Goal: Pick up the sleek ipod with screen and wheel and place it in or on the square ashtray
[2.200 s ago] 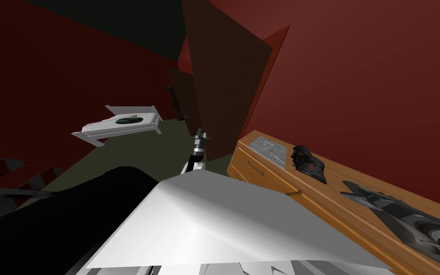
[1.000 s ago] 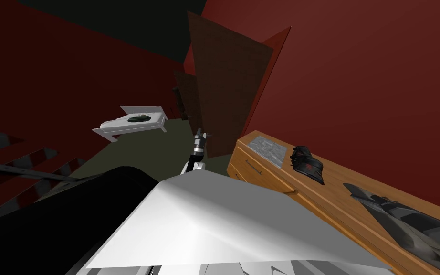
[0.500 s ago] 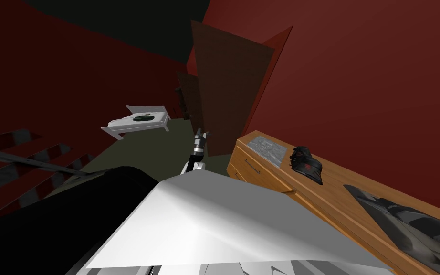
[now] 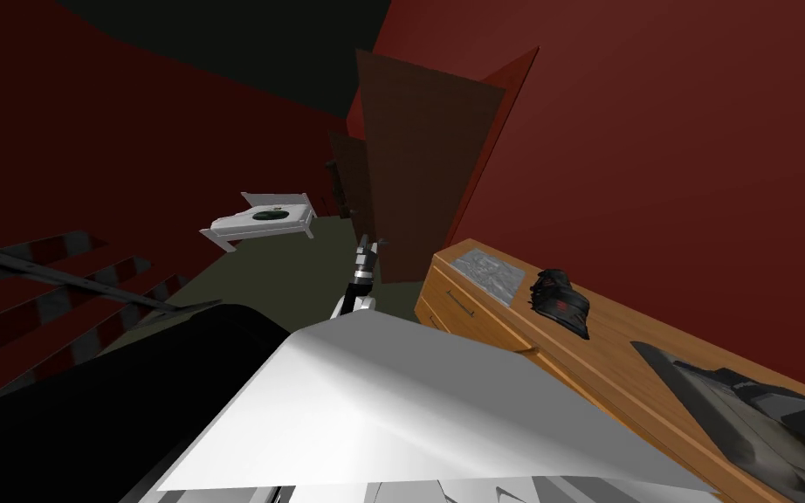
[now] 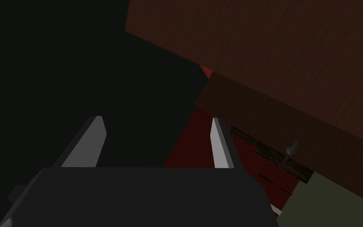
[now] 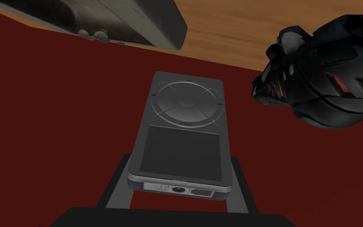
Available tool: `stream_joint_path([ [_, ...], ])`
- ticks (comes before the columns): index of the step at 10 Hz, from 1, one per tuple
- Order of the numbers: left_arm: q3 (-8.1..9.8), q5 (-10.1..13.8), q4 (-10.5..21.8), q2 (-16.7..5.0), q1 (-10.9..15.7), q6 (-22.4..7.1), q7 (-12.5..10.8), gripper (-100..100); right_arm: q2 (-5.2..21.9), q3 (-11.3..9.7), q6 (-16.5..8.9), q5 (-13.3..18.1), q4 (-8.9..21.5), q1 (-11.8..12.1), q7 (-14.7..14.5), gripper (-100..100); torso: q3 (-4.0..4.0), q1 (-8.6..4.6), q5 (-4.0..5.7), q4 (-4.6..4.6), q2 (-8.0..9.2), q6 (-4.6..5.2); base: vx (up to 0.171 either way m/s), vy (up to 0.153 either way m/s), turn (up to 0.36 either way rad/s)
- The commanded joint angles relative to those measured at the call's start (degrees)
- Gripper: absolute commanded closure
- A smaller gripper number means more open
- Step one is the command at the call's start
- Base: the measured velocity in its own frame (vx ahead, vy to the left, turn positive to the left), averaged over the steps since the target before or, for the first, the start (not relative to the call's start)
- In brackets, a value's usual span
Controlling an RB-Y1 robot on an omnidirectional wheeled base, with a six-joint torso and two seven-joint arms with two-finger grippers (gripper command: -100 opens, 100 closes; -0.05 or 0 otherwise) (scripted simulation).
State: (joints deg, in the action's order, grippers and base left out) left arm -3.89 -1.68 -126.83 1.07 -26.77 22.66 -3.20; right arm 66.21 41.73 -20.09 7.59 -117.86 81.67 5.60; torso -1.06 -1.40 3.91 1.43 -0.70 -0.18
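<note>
Grey ipod [image 6: 184, 134], screen-up, held in right gripper [image 6: 178, 161].

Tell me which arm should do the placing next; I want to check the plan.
Right. The right hand is shut on the music player, close to the wooden dresser. The left hand is open, empty, and faces a brown door.

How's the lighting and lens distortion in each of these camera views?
Head view: wide lens splays the red walls and slants the wooden dresser. Left wrist view: mostly dark, the open jaws pale against it. Right wrist view: evenly lit, no glare on the ipod screen between the shut jaws.
</note>
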Motion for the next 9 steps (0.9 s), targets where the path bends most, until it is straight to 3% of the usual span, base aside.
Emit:
stream_joint_path([
  [1, 0.00, 0.00, 0.00, 0.00, 0.00, 0.00, 0.00, 0, 0.08, 0.68, -0.49, -0.18, -2.86, 2.80, 0.03, 100, 0.00, 0.00, 0.00, 0.00, 0.00, 0.00, 0.001, 0.005, -0.016],
  [3, 0.00, 0.00, 0.00, 0.00, 0.00, 0.00, 0.00, 0, 0.09, 0.55, -0.50, -0.16, -2.67, 2.43, 0.04, 100, -0.06, 0.13, -0.01, 0.02, -0.10, -0.10, 0.002, 0.008, 0.001],
  [4, 0.00, 0.00, 0.00, 0.00, 0.00, 0.00, 0.00, 0, 0.08, 0.57, -0.44, -0.14, -2.82, 2.52, 0.00, 0, -0.06, 0.09, 0.00, 0.01, -0.11, -0.09, 0.000, 0.000, 0.000],
  [5, 0.00, 0.00, 0.00, 0.00, 0.00, 0.00, 0.00, 0, -0.16, -0.17, -0.45, 0.40, -3.00, 3.12, -0.37, 100, -0.06, 0.06, 0.01, 0.01, -0.10, -0.09, -0.093, 0.132, -0.055],
  [9, -0.02, 0.00, 0.00, 0.02, 0.02, 0.00, 0.00, 0, -0.86, -0.84, -0.57, 2.47, -2.67, 3.62, -1.43, 100, 0.49, 0.98, -0.26, -0.19, 0.85, 0.14, -0.179, 0.200, -0.093],
])
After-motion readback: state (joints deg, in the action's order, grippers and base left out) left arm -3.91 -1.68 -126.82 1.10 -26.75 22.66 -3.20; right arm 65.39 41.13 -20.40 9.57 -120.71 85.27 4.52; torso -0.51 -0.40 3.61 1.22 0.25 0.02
